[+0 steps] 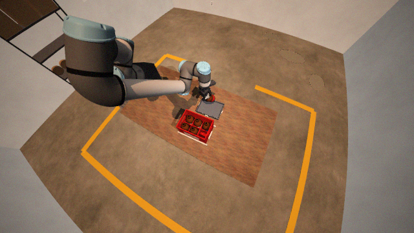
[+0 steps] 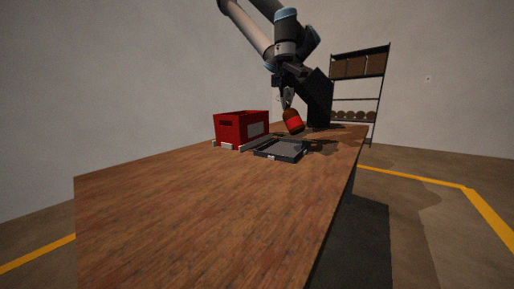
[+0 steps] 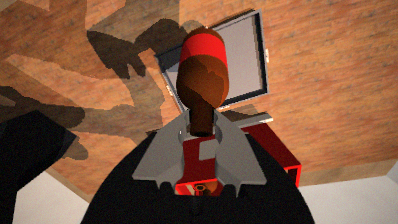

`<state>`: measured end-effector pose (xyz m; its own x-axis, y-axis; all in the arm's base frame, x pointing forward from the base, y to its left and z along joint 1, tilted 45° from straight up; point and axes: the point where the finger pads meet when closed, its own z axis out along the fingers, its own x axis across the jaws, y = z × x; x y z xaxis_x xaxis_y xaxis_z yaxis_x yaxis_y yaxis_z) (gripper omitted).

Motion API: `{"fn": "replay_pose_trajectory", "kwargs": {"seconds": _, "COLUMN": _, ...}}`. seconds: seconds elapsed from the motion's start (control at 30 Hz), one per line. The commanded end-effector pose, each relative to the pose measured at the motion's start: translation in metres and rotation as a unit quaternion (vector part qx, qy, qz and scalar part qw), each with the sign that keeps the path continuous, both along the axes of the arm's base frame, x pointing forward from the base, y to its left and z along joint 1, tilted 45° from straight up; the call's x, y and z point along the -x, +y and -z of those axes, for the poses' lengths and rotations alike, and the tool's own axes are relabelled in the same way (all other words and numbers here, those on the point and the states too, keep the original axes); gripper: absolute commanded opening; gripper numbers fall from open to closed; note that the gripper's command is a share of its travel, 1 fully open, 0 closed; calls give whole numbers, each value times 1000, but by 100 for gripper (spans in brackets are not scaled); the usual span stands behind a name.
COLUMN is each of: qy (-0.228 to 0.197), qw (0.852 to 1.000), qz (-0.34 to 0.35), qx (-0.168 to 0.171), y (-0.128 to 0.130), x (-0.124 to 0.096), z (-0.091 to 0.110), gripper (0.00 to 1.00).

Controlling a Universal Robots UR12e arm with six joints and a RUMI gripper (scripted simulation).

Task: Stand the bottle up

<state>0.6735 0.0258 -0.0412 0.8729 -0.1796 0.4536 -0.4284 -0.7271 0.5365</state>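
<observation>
A brown bottle with a red label [image 1: 211,98] [image 2: 293,121] [image 3: 203,75] hangs in the air above the back edge of the tray, tilted, with its neck up and its base lower. My gripper [image 1: 206,96] [image 2: 287,105] [image 3: 202,110] is shut on the bottle's neck. The grey tray [image 1: 211,109] [image 2: 281,148] [image 3: 242,55] lies on the table below, with nothing in it. The red crate [image 1: 207,136] [image 2: 227,133] [image 3: 265,142] stands upright beside the tray. In the top view it holds several brown bottles, and the compartment at its lower right corner [image 1: 203,133] has no bottle.
Low white strips [image 1: 192,138] [image 2: 255,143] lie along the crate's base. Small white blocks [image 2: 271,157] sit at the tray's sides. The wooden table [image 1: 246,142] [image 2: 193,201] carries both. A shelf rack [image 2: 358,76] stands on the floor behind the robot's base.
</observation>
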Motion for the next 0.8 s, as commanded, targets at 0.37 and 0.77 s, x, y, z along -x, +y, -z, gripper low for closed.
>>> {"fn": "replay_pose_trajectory", "kwargs": {"seconds": 0.37, "qy": 0, "qw": 1000, "qz": 2, "qx": 3, "y": 0, "x": 0, "z": 0, "gripper": 0}}
{"fn": "replay_pose_trajectory", "kwargs": {"seconds": 0.77, "qy": 8, "qw": 999, "qz": 18, "qx": 29, "y": 0, "x": 1, "z": 1, "gripper": 0}}
